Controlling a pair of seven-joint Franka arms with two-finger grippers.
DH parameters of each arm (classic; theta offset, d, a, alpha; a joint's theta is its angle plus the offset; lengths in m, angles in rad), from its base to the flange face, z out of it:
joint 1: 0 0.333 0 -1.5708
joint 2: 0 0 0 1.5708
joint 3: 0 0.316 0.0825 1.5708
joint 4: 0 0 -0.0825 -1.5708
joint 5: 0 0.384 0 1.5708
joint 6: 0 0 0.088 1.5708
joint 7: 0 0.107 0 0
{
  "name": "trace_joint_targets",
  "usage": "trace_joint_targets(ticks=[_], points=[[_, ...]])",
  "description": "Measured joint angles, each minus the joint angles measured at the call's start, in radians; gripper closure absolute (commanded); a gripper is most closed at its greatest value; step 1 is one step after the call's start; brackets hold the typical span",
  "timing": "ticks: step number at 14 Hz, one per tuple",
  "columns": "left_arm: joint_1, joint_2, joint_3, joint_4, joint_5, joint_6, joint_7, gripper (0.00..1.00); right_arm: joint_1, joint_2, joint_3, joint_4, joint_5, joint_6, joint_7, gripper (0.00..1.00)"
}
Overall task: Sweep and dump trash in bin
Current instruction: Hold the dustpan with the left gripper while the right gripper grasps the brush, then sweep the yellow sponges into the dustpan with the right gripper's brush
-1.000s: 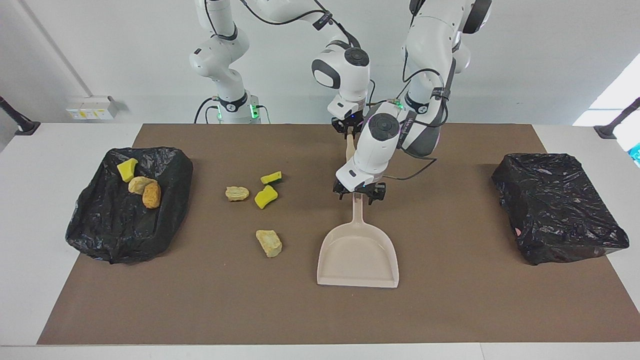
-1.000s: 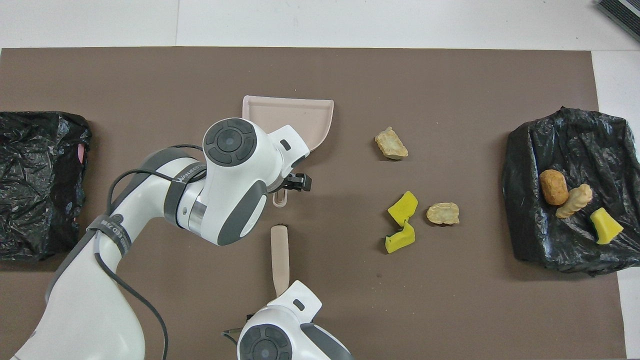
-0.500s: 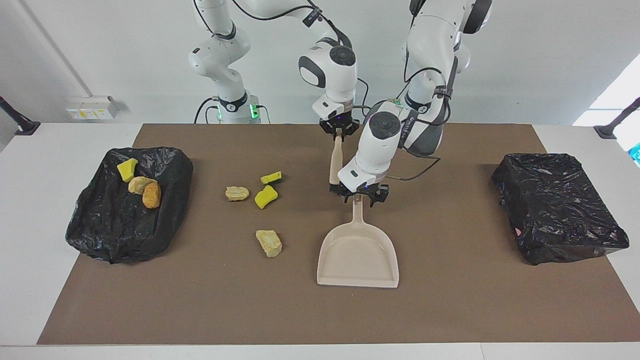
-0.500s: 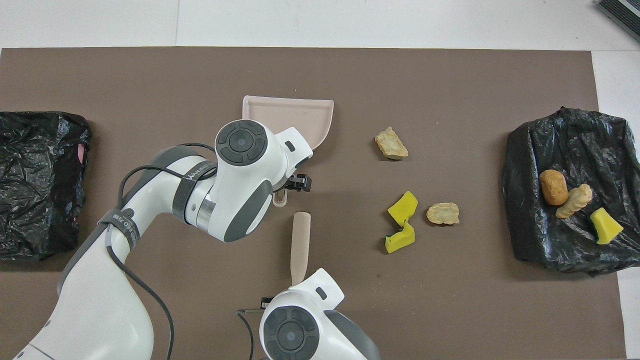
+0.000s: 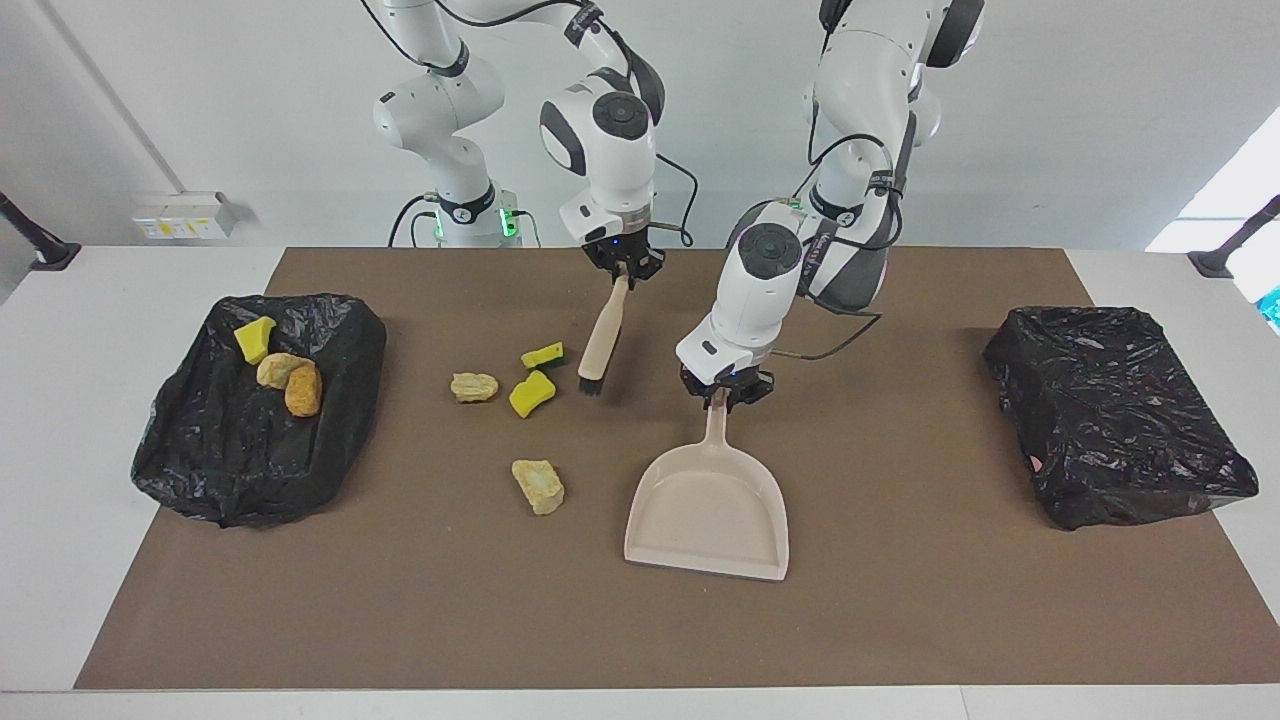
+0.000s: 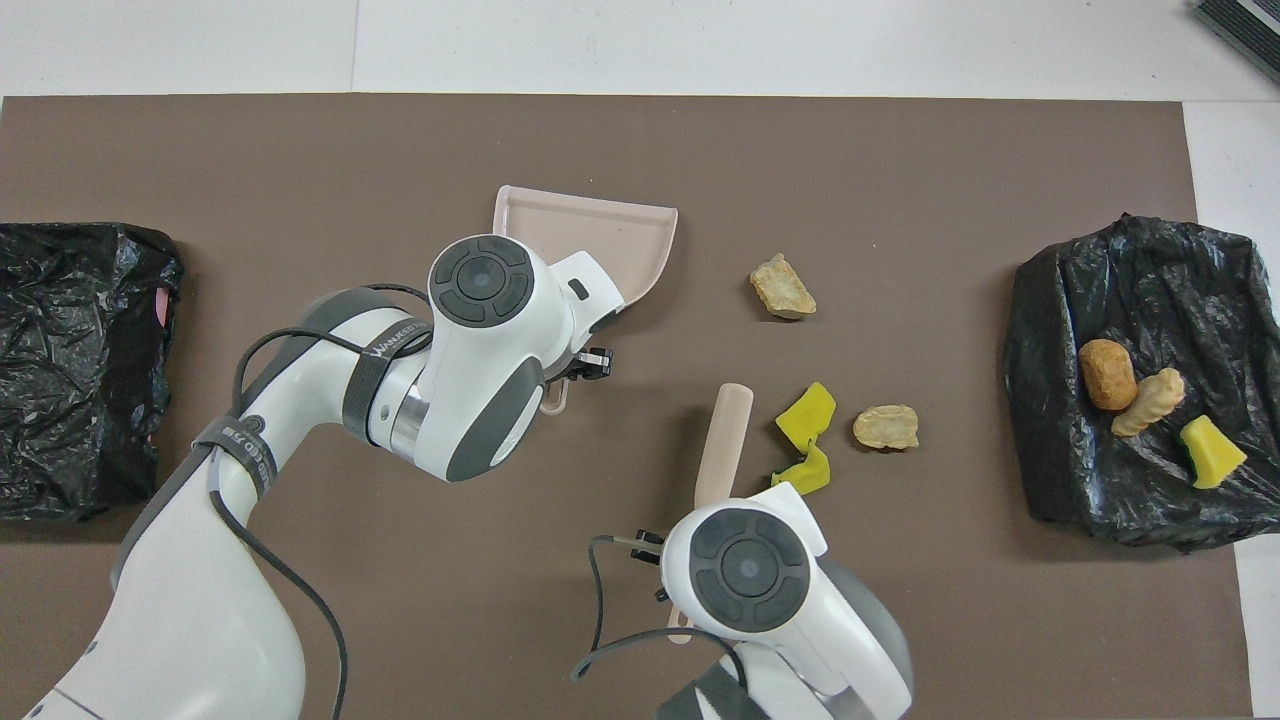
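Note:
Trash lies loose on the brown mat: two yellow sponge wedges [image 5: 531, 393] [image 6: 806, 412], a beige chunk [image 5: 474, 386] beside them, and another beige chunk [image 5: 538, 486] farther from the robots. My right gripper [image 5: 622, 272] is shut on the top of a beige brush [image 5: 603, 335] [image 6: 722, 445], which hangs tilted with its dark bristles low beside the wedges. My left gripper [image 5: 727, 395] is shut on the handle of the beige dustpan [image 5: 710, 510] [image 6: 600, 235], which points away from the robots.
A black-bagged bin [image 5: 250, 450] [image 6: 1130, 300] at the right arm's end holds a yellow wedge [image 5: 254, 339], a tan lump and an orange lump. A second black-bagged bin [image 5: 1120, 420] [image 6: 70, 370] sits at the left arm's end.
My right gripper carried the brush from beside the dustpan handle toward the yellow wedges. My left gripper closed on the dustpan handle, and the pan turned slightly.

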Motion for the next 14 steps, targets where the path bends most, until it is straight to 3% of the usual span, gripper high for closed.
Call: trace_joint_targets(ticks=[6,14], points=[[0.094,-0.043,0.017,0.023,0.006,-0.107,0.262,1.00,-0.206,-0.044,-0.003,-0.001,-0.004,-0.115,-0.164,1.00],[0.156,-0.087,0.019,0.023,0.039,-0.219,0.680,1.00,-0.559,-0.073,-0.008,-0.064,-0.004,-0.170,-0.786,1.00]])
